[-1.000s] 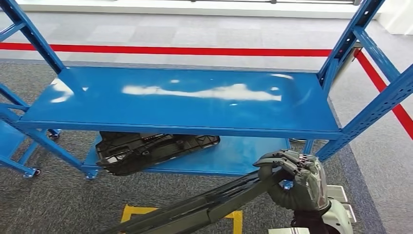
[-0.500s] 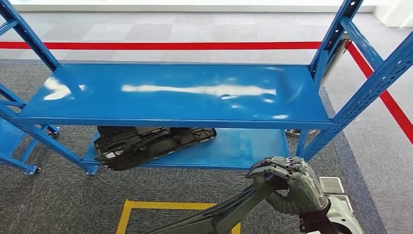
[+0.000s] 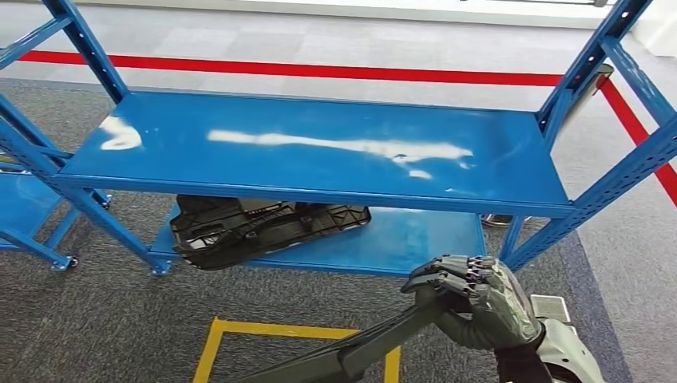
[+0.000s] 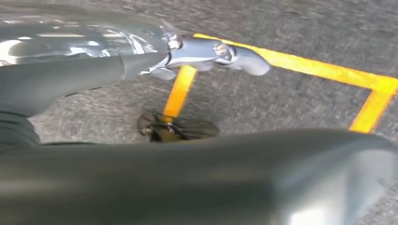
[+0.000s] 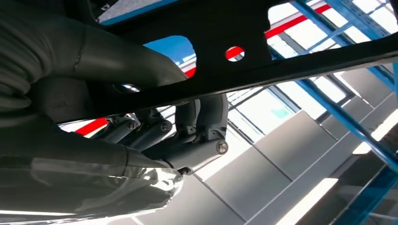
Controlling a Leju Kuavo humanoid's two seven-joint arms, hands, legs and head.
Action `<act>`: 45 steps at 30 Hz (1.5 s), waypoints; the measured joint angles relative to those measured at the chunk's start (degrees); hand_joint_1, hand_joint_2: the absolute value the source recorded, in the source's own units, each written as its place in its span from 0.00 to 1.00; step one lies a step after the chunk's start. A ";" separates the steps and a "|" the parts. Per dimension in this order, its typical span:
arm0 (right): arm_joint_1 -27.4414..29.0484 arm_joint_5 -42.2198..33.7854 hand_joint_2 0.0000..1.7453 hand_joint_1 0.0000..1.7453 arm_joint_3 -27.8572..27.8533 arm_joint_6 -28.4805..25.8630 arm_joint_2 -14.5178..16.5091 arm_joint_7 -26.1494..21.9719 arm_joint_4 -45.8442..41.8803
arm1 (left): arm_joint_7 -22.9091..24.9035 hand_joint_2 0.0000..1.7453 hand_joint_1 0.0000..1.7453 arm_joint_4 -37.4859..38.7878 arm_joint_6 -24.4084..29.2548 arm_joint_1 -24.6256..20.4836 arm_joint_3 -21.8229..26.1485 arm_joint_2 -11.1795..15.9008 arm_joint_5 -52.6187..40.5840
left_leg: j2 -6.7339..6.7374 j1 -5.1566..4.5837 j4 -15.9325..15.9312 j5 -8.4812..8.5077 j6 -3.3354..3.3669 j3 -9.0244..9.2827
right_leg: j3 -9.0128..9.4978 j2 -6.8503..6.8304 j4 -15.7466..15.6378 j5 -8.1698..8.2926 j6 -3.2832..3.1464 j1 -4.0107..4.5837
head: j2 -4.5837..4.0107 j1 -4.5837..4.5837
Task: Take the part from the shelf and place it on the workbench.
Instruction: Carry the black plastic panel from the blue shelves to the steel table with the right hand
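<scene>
My right hand (image 3: 475, 299) grips one end of a long dark part (image 3: 359, 351) low in the head view, in front of the blue shelf (image 3: 319, 152). The part slants down toward the lower left edge of the picture. In the right wrist view the part (image 5: 263, 56) is a black bar with holes, and the dark fingers (image 5: 197, 136) curl around it. In the left wrist view my left hand (image 4: 141, 61) stretches a silver finger (image 4: 225, 51) over the carpet, beside a broad blurred dark shape (image 4: 187, 183). That hand holds nothing.
A second black part (image 3: 263, 227) lies on the shelf's lower level (image 3: 415, 239). The middle level is bare. Yellow floor tape (image 3: 211, 343) marks the grey carpet before the shelf, and a red line (image 3: 319, 70) runs behind it. Another blue frame (image 3: 24, 215) stands left.
The whole picture has shifted, so the camera has moved and the shelf sits a little farther off. My right hand keeps its grip on the long part.
</scene>
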 joint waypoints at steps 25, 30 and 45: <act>-14.05 8.06 1.00 1.00 1.07 -2.52 5.75 7.66 15.01 | 0.36 1.00 0.00 0.09 -1.86 -0.46 -2.59 0.07 -4.04 | 2.79 -0.10 2.01 1.88 -2.39 -3.34 | 1.17 -3.74 -2.38 1.54 -1.29 0.17 | 0.00 -0.03; -16.58 8.14 1.00 1.00 1.67 -2.63 7.63 8.20 18.03 | 0.47 1.00 0.00 0.09 -1.99 -0.29 -3.20 0.07 -4.35 | 1.33 -0.40 0.62 2.35 -0.32 -3.42 | 1.10 -3.41 -1.34 0.00 -0.08 0.07 | 0.00 0.03; -19.62 7.17 1.00 1.00 2.82 -2.89 11.18 8.49 22.82 | 0.73 1.00 0.00 0.11 -1.98 -0.14 -3.56 0.25 -4.46 | -6.86 -0.35 2.02 1.82 -1.35 -4.52 | -1.02 3.78 -1.60 2.78 -2.09 0.23 | 0.00 0.03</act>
